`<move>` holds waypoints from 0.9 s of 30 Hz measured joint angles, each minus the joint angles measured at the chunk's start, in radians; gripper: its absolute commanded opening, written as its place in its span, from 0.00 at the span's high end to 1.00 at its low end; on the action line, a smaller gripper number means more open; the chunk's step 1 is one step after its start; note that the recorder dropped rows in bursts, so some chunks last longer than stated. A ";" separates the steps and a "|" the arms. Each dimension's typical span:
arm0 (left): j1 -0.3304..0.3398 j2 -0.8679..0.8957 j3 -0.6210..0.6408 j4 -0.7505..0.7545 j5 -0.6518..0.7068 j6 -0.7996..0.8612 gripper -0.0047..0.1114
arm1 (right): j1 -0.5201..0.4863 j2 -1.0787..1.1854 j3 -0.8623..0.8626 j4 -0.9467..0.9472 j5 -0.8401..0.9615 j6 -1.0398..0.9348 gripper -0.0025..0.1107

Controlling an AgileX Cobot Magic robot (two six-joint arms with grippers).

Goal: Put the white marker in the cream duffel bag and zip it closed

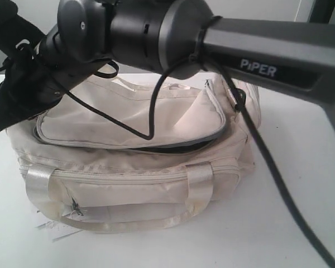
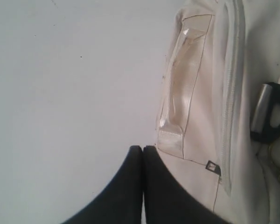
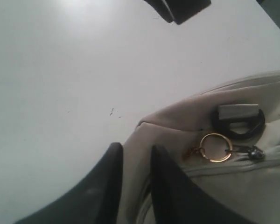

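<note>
The cream duffel bag (image 1: 134,167) lies on the white table, and a dark gap (image 1: 173,146) shows under its curved top flap. The white marker is not in view. My right arm (image 1: 268,61) reaches across above the bag to its left end. There my right gripper (image 3: 136,148) stands with its jaws a little apart, and the bag's fabric (image 3: 252,186) shows in the gap, close to the gold ring (image 3: 216,147) and a black D-ring (image 3: 238,123). My left gripper (image 2: 143,148) is shut on nothing, just beside the bag's end (image 2: 196,140) over the table.
A black cable (image 1: 151,111) from the right arm hangs over the bag's top. White paper (image 1: 50,229) sticks out under the bag's front left corner. Another black gripper tip (image 3: 177,9) shows in the right wrist view. The white table (image 1: 301,184) extends to the right.
</note>
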 measured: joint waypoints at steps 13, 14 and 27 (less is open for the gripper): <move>0.073 0.066 0.004 -0.453 0.062 0.208 0.44 | 0.000 0.147 -0.090 -0.329 -0.073 0.017 0.58; 0.073 0.067 0.004 -0.477 0.060 0.222 0.44 | 0.000 0.155 -0.090 -0.350 -0.084 0.017 0.58; 0.073 0.207 0.004 -0.732 0.130 0.331 0.44 | 0.000 0.182 -0.094 -0.366 -0.093 0.017 0.54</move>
